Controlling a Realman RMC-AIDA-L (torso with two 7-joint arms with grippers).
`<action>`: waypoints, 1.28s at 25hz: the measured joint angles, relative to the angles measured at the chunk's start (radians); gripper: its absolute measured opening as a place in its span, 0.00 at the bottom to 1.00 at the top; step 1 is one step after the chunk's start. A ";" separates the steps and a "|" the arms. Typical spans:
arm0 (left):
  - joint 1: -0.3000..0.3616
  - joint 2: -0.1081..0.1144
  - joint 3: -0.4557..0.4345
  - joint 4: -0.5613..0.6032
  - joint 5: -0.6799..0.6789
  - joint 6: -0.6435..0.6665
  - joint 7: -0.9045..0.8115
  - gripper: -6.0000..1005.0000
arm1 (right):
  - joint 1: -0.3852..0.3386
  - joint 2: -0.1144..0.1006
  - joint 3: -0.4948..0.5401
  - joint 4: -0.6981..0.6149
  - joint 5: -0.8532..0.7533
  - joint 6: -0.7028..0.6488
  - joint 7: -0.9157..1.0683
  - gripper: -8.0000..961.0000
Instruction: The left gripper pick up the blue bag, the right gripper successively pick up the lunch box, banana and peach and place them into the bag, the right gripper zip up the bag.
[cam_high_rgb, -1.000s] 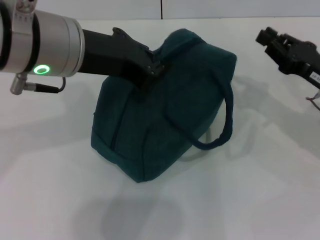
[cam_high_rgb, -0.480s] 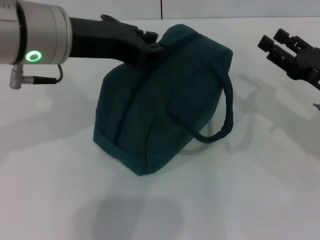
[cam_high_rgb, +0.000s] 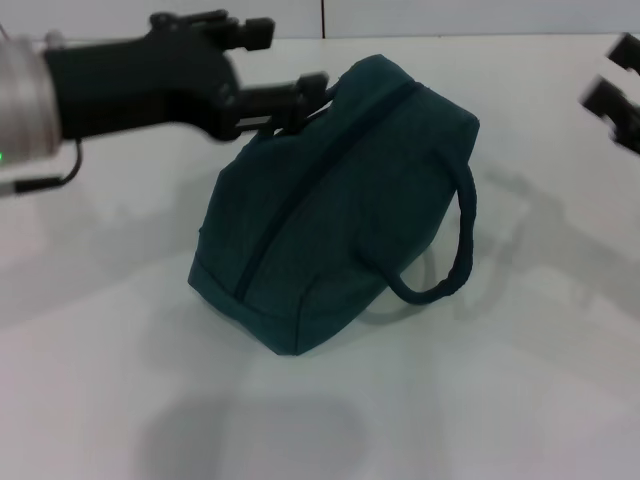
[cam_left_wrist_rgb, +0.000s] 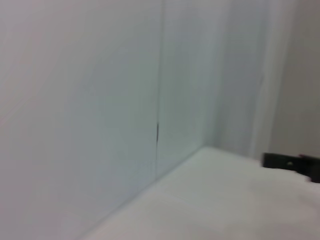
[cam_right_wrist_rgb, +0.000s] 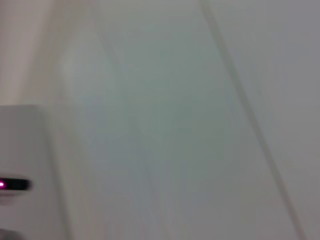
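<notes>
So the blue bag (cam_high_rgb: 335, 210) sits on the white bench (cam_high_rgb: 520, 400), leaning a bit, zipper line running up its top and looking closed from here. One padded handle (cam_high_rgb: 452, 250) loops out on the side toward the right arm and droops down toward the bench.

The left gripper (cam_high_rgb: 285, 65) is right at the upper end of the bag, jaws spread apart. One finger (cam_high_rgb: 285, 97) reaches in just beside the top corner of the bag, maybe touching the fabric or the other handle there, hard to say which. The other finger (cam_high_rgb: 245, 30) is well clear of the bag, with nothing between them that I can make out. So the jaws are open and not clamped on anything.

The right gripper (cam_high_rgb: 618, 95) is way off from the bag, hanging above the bench at the far side, only partly visible. Two black finger tips show with a gap between them, so its jaws look parted too, with nothing in them.

The left wrist view shows mostly a pale wall and a corner of the bench, plus a small dark piece (cam_left_wrist_rgb: 292, 165) at the edge that I can't identify. The right wrist view is a blur of pale surface.

Lunch box, banana and peach aren't visible from where I'm standing.
</notes>
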 joint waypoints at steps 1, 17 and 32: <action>0.026 0.000 -0.007 -0.023 -0.058 -0.004 0.072 0.65 | -0.009 -0.015 0.000 -0.011 -0.025 -0.047 0.000 0.88; 0.143 0.004 -0.258 -0.827 -0.352 0.373 1.000 0.89 | -0.127 -0.010 0.006 -0.068 -0.438 -0.195 -0.126 0.91; 0.148 0.005 -0.303 -1.118 -0.234 0.355 1.207 0.89 | -0.162 0.033 0.006 -0.004 -0.535 0.032 -0.206 0.91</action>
